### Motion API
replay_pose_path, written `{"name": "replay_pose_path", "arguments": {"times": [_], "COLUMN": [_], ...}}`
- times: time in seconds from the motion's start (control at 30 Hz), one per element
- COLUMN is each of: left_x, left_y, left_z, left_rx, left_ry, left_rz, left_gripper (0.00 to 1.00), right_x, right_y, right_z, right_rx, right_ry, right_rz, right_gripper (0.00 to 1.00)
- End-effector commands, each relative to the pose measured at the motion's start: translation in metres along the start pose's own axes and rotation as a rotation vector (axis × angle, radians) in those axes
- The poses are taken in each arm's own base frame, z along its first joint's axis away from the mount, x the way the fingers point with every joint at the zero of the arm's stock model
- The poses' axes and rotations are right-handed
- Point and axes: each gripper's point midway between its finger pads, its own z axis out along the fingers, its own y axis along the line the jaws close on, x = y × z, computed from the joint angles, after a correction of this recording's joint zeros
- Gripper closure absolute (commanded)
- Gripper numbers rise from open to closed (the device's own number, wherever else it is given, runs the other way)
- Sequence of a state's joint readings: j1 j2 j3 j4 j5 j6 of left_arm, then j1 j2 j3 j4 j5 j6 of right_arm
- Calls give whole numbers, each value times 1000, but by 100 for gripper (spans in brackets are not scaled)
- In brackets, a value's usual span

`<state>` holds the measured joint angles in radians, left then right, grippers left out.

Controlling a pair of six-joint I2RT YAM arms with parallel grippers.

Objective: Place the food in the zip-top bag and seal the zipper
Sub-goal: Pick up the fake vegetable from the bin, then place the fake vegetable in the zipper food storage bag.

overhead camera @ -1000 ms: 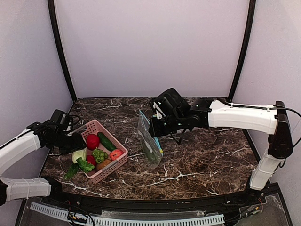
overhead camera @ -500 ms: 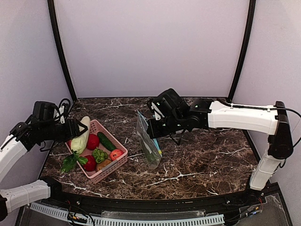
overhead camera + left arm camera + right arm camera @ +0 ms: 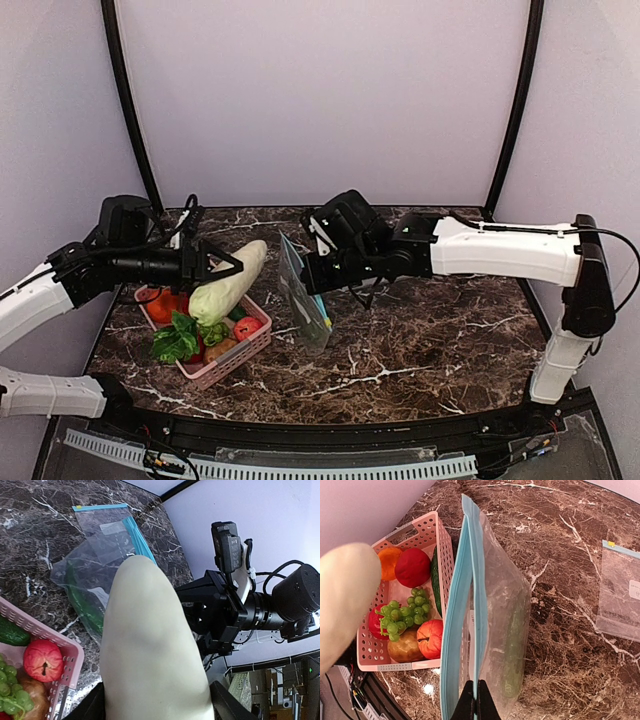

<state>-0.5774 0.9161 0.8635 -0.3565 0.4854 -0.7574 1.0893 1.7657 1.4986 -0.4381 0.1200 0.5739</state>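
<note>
My left gripper (image 3: 212, 268) is shut on the long pale cabbage-like piece (image 3: 230, 282) and holds it in the air over the pink basket, tip pointing at the bag. Its green leaves (image 3: 175, 340) hang over the basket. In the left wrist view the cabbage (image 3: 150, 645) fills the middle between my fingers (image 3: 227, 705). My right gripper (image 3: 476, 700) is shut on the teal zipper (image 3: 478, 610) of the clear zip-top bag (image 3: 305, 305) and holds it upright, mouth parted. A green piece (image 3: 512, 645) lies inside the bag.
The pink basket (image 3: 258, 322) stands left of the bag and holds a red round piece (image 3: 412, 567), grapes (image 3: 402, 615), an apple (image 3: 431, 637) and other toy food. A second clear bag (image 3: 620, 597) lies flat on the marble behind the held one.
My left gripper has lifted the cabbage out of the basket and carried it up and right, towards the bag's mouth. My right gripper has shifted the bag slightly left.
</note>
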Motion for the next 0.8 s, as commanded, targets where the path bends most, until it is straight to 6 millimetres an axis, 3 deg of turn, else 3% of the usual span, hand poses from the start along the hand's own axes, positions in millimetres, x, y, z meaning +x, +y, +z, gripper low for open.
{"name": "replay_pose_path", "arguments": {"times": [0.0, 0.33, 0.43, 0.63, 0.77], "left_x": [-1, 2, -1, 15, 21], "left_y": [-30, -59, -47, -13, 4], "left_z": [13, 40, 45, 65, 66], "left_rx": [85, 193, 144, 59, 7], "left_ry": [33, 57, 29, 68, 66], "left_rz": [-6, -45, -73, -188, -221], "left_gripper": [55, 55, 55, 56, 55], "right_x": [-20, -16, -15, -15, -15], "right_y": [12, 8, 7, 4, -1], "right_z": [0, 11, 11, 9, 9], "right_rx": [-6, 52, 68, 97, 122], "right_ry": [-76, -72, -72, -87, -95], "right_rz": [-20, -45, -50, -58, -52], "right_gripper": [100, 100, 100, 100, 100]}}
